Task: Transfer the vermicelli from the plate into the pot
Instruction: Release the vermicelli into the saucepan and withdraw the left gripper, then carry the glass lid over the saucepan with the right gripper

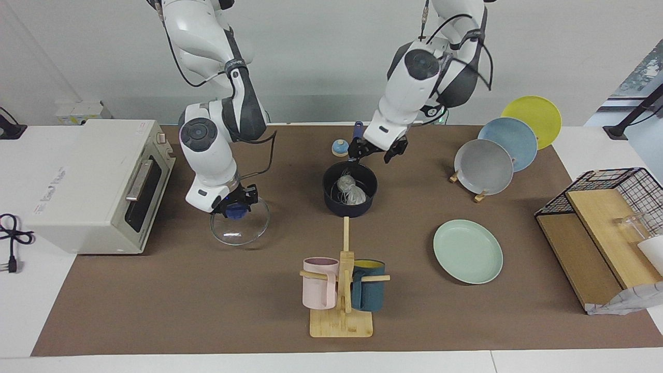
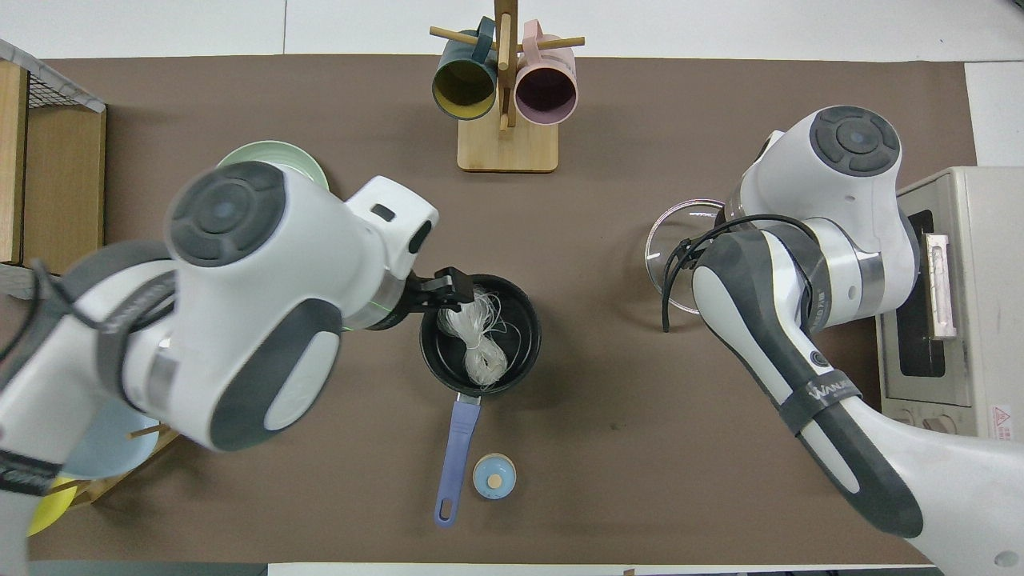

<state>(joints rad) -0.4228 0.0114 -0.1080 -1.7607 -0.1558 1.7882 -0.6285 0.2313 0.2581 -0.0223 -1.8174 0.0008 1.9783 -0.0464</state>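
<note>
Sitting in the pot (image 1: 350, 194) mid-worktop: both nests of vermicelli (image 1: 351, 191), whitish strands against the black inside. Pot handle (image 2: 457, 458) points toward the robots, small blue knob-topped lid (image 2: 494, 476) just beside its end. Left end effector (image 1: 377, 151) hangs above the pot's rim, fingers spread apart, nothing in them. Mint-green plate (image 1: 467, 251) is bare, farther from the robots than the pot, toward the left arm's end of the worktop. Right end effector (image 1: 235, 203) is clenched on the blue knob (image 1: 236, 211) of the glass lid (image 1: 240, 224), lid lifted clear of the worktop, near the toaster oven (image 1: 88, 184). Mug rack (image 1: 342, 290) stands farther out than the pot.
</note>
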